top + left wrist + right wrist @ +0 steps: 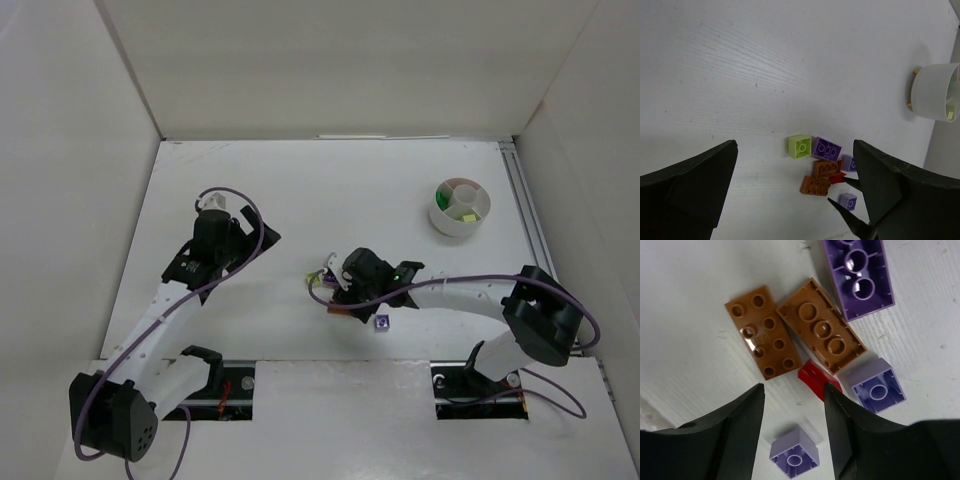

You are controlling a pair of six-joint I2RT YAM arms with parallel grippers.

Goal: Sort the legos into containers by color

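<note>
Spread open, my right claw (794,390) is hanging over the red lego (817,381) on the desk (690,280); I am judging the pick needs lowering, then clenching.

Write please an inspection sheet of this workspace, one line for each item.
Surface: white table, no spills seen.
Job's things: loose bricks in brown, purple, red and yellow-green lie clustered; white dish upright at far right, some bricks inside.
Clutter: nothing seen.
Grippers: left gripper open, holding nothing; right gripper open, low over the cluster.
Cables: purple cables loop along both arms.
Surroundings: white walls on three sides.
</note>
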